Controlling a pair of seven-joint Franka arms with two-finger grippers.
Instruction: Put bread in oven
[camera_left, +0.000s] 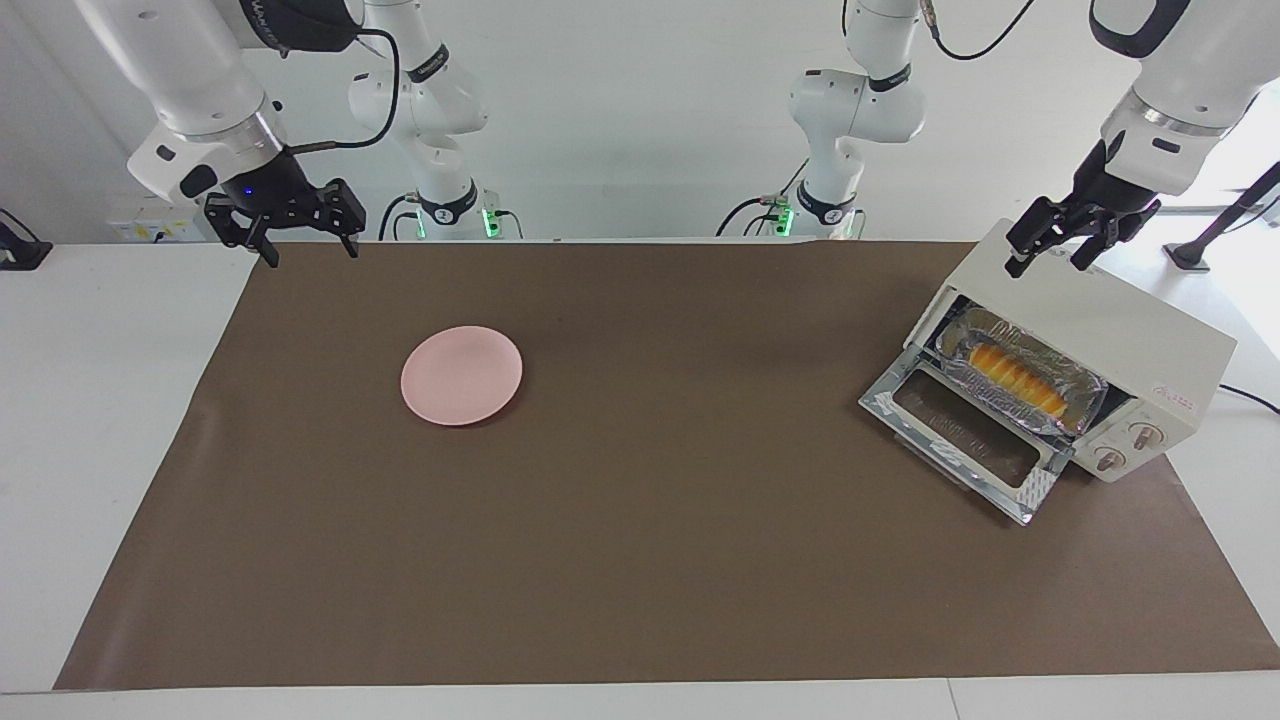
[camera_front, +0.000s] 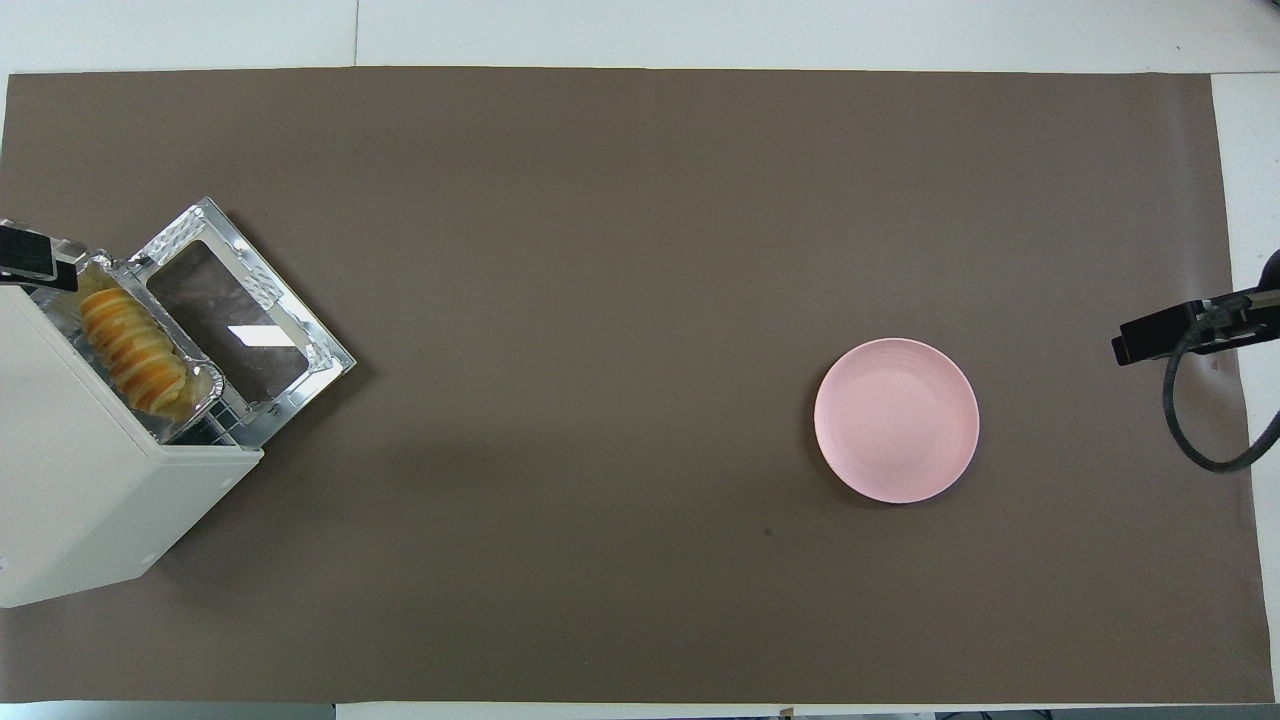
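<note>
Start at the right arm's end of the table: your right gripper (camera_left: 305, 245) hangs over the edge of the brown mat (camera_left: 640, 560), jaws apart and holding nothing, the arm waiting. Next you reach the pink plate (camera_left: 461, 375), bare on the mat. Then the oven (camera_left: 1150, 340) at the left arm's end, its door (camera_left: 965, 425) dropped open. The bread (camera_left: 1015, 375) lies in the foil tray (camera_left: 1085, 385) inside the oven's mouth. Last, your left gripper (camera_left: 1050, 255) sits up over the oven's top, fingers spread, nothing between them.
</note>
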